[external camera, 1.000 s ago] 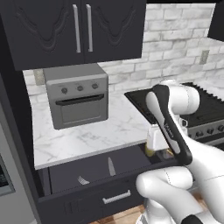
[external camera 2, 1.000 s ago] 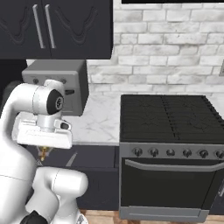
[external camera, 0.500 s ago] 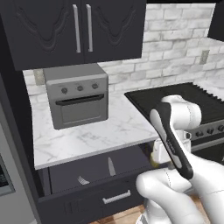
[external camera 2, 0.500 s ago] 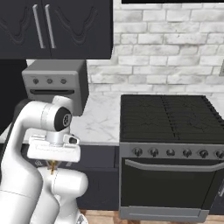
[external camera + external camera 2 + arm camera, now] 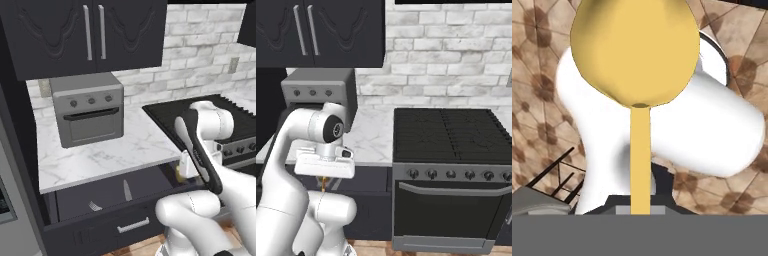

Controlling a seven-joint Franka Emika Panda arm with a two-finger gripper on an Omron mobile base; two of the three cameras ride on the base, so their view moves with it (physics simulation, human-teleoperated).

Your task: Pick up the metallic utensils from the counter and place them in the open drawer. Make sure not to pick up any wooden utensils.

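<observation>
Already one fork (image 5: 94,205) and one knife (image 5: 126,190) in drawer (image 5: 100,195), left of gripper (image 5: 181,172), gripper clamped on yellow spoon (image 5: 634,60).

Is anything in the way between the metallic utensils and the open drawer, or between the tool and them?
Nothing visible does: the fork and knife already lie inside the open drawer. The tool, low beside the drawer, is shut on a yellow round-headed utensil.
</observation>
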